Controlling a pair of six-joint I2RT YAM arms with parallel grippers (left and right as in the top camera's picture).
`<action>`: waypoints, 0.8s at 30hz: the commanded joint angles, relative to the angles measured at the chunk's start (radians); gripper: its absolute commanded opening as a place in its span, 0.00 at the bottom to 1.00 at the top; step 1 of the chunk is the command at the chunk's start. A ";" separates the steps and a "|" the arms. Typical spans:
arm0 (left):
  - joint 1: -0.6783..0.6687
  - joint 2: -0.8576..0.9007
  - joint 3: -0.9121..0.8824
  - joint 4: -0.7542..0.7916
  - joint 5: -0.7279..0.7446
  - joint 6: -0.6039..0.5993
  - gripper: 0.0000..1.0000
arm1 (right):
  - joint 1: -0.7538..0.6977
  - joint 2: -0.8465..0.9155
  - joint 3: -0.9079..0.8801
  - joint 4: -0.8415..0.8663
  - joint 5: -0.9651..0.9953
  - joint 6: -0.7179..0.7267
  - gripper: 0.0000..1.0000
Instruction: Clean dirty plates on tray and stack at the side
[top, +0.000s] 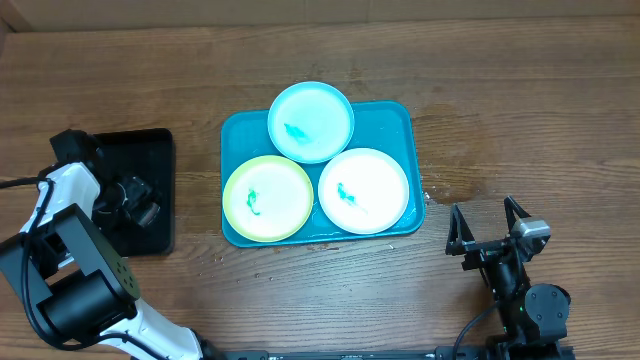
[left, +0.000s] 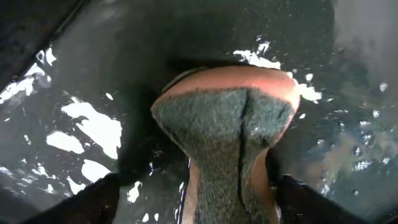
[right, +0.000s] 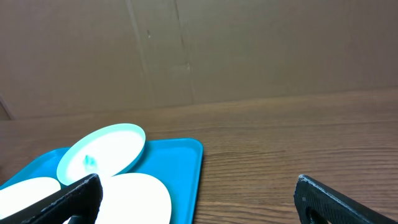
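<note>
Plates (top: 363, 190) of smooth round plastic, three of equal size: sat on the large turquoise-blue rectangular plastic tray (top: 395, 118), rounded at the corners and raised at the rim, in the middle of the brown wood-grain tabletop (top: 530, 100). Carried a small teal smear at each centre.

Light blue plate (top: 311, 121): lay at the far side, tilted, overlapping the tray's far rim and the edges of the other two. Yellow-green plate (top: 268, 198) and white plate (top: 363, 190): lay flat, side by side on the near half, rims touching or nearly so.

Left fingers (left: 93, 202): hovered low over the smaller black rectangular tray (top: 150, 150), well left of the plates. Stood spread apart on either side of a sponge (left: 224, 130), coarse grey-green scouring face over an orange foam body, pinched to a narrow waist. Showed a clear gap on one side, with no grip on the sponge. Glistened with water droplets, that glossy black tray floor.

Right fingers (right: 348, 202): stood wide open and empty, just right of the turquoise tray's near corner, above bare wood. Faced a plain brown cardboard wall (right: 249, 50).
</note>
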 joint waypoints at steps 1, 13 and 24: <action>-0.008 -0.002 -0.005 -0.003 -0.009 0.011 0.83 | 0.005 -0.010 -0.010 0.005 0.006 -0.005 1.00; -0.007 -0.002 -0.003 0.019 -0.009 0.012 0.04 | 0.005 -0.010 -0.010 0.005 0.006 -0.005 1.00; -0.008 -0.076 0.336 -0.300 -0.005 0.012 0.04 | 0.005 -0.010 -0.010 0.005 0.006 -0.005 1.00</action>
